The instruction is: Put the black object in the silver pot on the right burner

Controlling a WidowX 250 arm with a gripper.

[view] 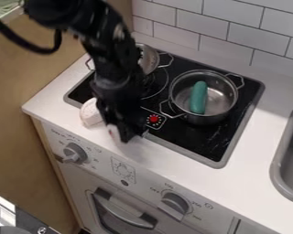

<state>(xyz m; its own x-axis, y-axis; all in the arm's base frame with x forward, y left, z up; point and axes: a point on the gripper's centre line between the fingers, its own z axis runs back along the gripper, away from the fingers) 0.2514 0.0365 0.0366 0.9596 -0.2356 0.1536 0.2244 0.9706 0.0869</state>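
Silver metal pot right of my black tool; open, with a green object inside. Black object's whereabouts: unclear. Crossing low could snag the wire handle.

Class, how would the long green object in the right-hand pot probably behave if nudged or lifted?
The green object is probably stiff, since it holds a straight shape. Its rounded, elongated form suggests it might roll sideways when nudged, though the raised sides of the pot should contain it. Its smooth-looking surface could be slightly slippery.
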